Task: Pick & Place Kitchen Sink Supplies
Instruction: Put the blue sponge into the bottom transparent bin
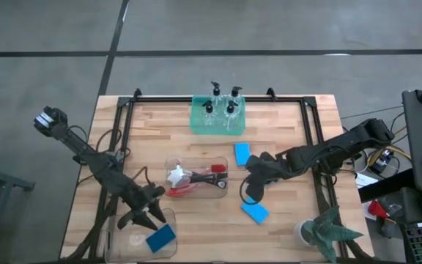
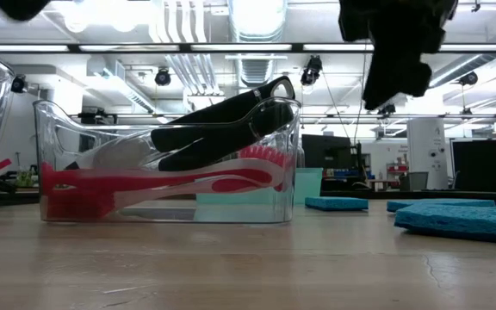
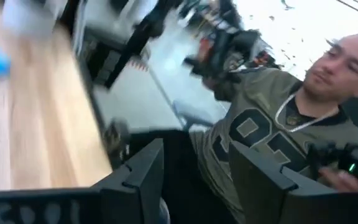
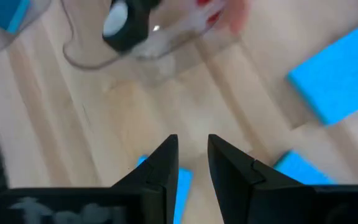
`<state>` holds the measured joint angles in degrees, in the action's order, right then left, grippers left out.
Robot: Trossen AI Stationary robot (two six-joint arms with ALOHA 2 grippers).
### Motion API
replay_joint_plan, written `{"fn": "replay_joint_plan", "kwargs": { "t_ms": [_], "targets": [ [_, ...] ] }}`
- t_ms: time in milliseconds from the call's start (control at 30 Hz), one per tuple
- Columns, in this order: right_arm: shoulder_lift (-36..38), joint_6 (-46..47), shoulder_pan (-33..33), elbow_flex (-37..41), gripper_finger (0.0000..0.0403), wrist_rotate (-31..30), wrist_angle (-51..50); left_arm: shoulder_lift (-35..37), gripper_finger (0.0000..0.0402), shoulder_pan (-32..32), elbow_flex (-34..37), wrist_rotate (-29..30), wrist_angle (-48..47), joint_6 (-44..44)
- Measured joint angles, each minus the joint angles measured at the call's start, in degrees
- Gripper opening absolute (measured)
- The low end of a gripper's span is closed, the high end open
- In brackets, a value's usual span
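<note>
My right gripper (image 1: 253, 189) (image 4: 193, 155) hovers above the table with its fingers a little apart and nothing between them; in the low view it hangs well clear of the wood (image 2: 399, 60). A blue sponge (image 4: 182, 182) lies flat right under it. Two more sponges (image 1: 242, 153) (image 1: 255, 213) lie flat nearby. My left gripper (image 1: 141, 214) (image 3: 194, 180) is open and empty, above the near-left clear bin (image 1: 123, 242), which holds a fourth sponge (image 1: 160, 238). The brushes (image 1: 196, 178) (image 2: 188, 164) lie in the middle clear bin. Four pump bottles (image 1: 220, 108) stand in the green tray (image 1: 196, 121).
A potted plant (image 1: 327, 231) stands at the near-right corner. A black frame (image 1: 127, 125) runs along the table's left, far and right sides. A person (image 3: 278, 124) shows beyond the table in the left wrist view. A blue sponge lies between the tray and the right arm.
</note>
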<state>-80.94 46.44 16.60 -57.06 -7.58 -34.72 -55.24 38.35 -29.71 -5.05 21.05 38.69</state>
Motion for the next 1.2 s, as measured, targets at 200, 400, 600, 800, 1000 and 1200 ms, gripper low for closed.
{"fn": "replay_joint_plan", "kwargs": {
  "t_ms": [200, 400, 600, 800, 1000, 1200],
  "targets": [
    [-2.5, 4.3, 0.9, 2.4, 0.0107, 4.2, 0.9, -0.7, 0.0172, 0.0, 0.0, 3.9, 12.8, -20.2],
    [-7.0, 7.0, 2.4, 3.3, 0.0157, 6.7, 0.9, -2.6, 0.0172, 0.0, 0.0, 5.2, 23.2, -36.4],
    [-11.7, 9.3, 3.9, 3.2, 0.0188, 11.2, 1.5, -5.4, 0.0172, -0.8, 0.0, 7.3, 30.3, -43.3],
    [-15.4, 10.2, 4.7, 3.2, 0.0191, 14.2, 3.2, -8.1, 0.0172, -1.1, 0.0, 8.0, 31.0, -43.1],
    [-18.2, 10.2, 4.7, 3.1, 0.0169, 14.3, 4.4, -10.5, 0.0172, -1.2, 0.0, 8.2, 31.6, -42.6],
    [-18.9, 10.0, 4.6, 3.0, 0.0106, 14.0, 3.9, -12.0, 0.0172, -1.2, -0.1, 8.2, 32.1, -42.0]
  ]
}}
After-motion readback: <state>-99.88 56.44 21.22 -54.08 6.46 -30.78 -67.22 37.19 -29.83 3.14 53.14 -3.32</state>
